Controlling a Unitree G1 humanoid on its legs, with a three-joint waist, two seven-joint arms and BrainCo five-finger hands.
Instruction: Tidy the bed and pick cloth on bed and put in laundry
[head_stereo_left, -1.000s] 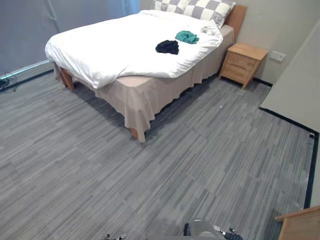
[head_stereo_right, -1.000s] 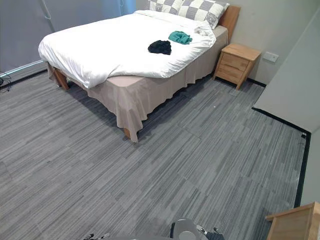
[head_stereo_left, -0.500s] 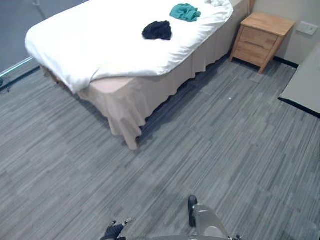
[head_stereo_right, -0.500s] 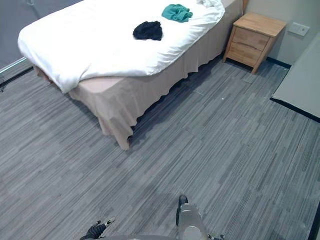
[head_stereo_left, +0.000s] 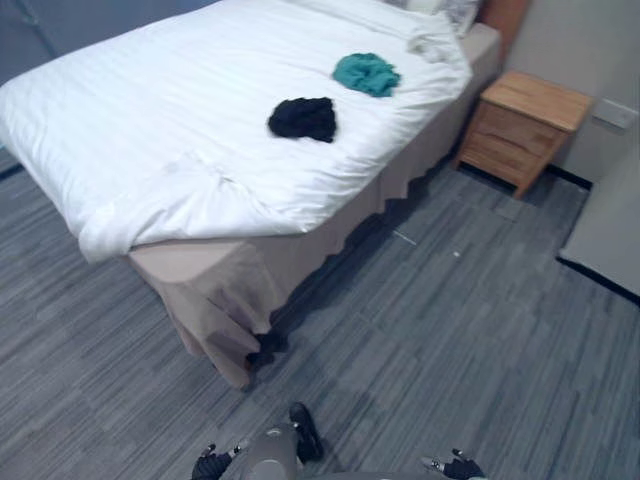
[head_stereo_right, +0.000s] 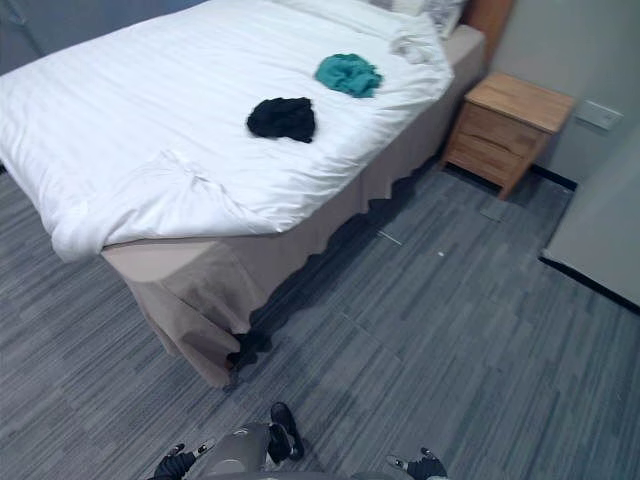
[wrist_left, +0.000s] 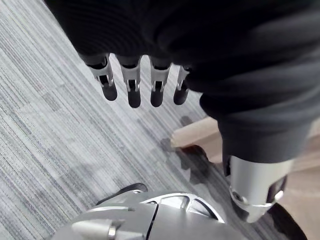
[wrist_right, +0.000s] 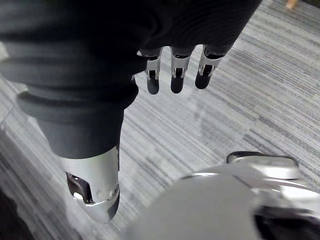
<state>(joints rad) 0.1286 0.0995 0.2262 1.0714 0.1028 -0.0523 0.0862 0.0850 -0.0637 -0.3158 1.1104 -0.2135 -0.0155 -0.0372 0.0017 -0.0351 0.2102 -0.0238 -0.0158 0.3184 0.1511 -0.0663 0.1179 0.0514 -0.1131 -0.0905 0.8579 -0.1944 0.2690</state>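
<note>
Room: bedroom with a grey striped carpet floor and a light wall behind the bed head.
Bed: the bed stands ahead of both hands, more on the left hand's side. Its near corner is the closest part.
Duvet: the white duvet covers the top. It is bunched and creased at the near corner and hangs over the edge there.
Bed skirt: the beige bed skirt hangs down to the floor. Its corner shows just past the left hand's fingers in the left wrist view.
Black cloth: the black cloth lies crumpled on the duvet around mid-bed. It is well ahead of both hands and neither hand touches it.
Teal cloth: the teal cloth is also on the duvet. It is beyond the black cloth, nearer the bed head, and apart from it.
White bundle: some rumpled white fabric sits by the bed head, past the teal cloth. I cannot tell what it is.
Pillow: the edge of a checked pillow shows at the far end.
Nightstand: a wooden nightstand with drawers stands beside the bed head, far ahead of the right hand.
Wall socket: a wall socket is on the wall just beyond the nightstand.
Left hand: the left hand hangs low over the carpet with its fingers straight and holds nothing.
Right hand: the right hand is also low over the carpet. Its fingers are straight, its thumb is out and it holds nothing.
</note>
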